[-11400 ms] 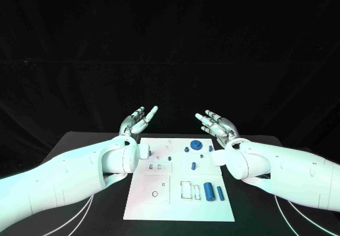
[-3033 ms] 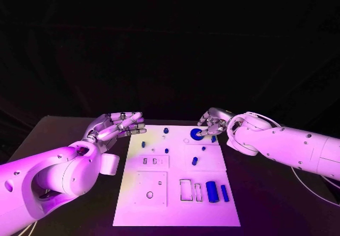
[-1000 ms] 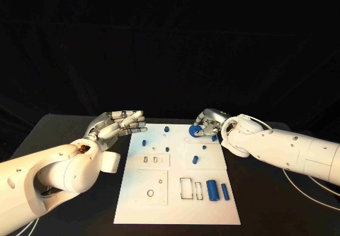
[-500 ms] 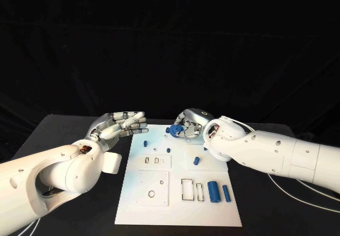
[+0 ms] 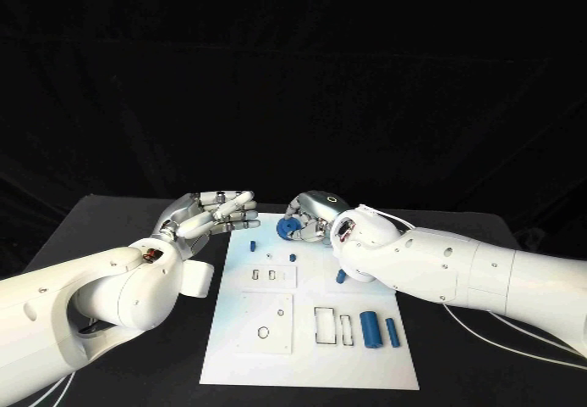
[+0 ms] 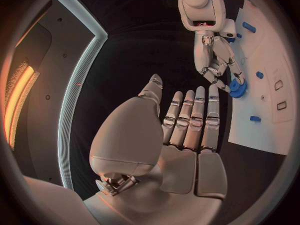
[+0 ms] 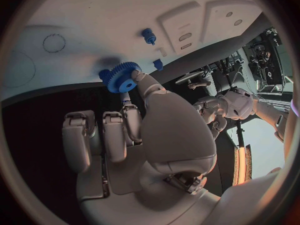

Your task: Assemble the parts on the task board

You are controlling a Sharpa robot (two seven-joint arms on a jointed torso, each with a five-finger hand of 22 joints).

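Note:
The white task board (image 5: pixel 306 339) lies in the middle of the black table. My right hand (image 5: pixel 310 219) hovers over the middle of the board's far edge and pinches a blue gear (image 5: pixel 288 225) in its fingertips. The gear (image 7: pixel 122 77) is off the board, held above its edge, and the same gear (image 6: pixel 237 87) hangs in front of my left palm. My left hand (image 5: pixel 208 217) floats just left of it, empty, fingers spread and pointing at the gear. Small blue pegs (image 5: pixel 254 246) stand in the board's far half. Two blue cylinders (image 5: pixel 370 329) lie near its front right.
Rectangular and round cutouts (image 5: pixel 321 326) mark the board's near half. My right forearm (image 5: pixel 453 275) crosses above the board's right side. Black table (image 5: pixel 110 229) shows on both sides of the board.
My right hand has carried the blue gear leftward along the board's far edge, close to my left hand. The left hand has shifted a little to the side.

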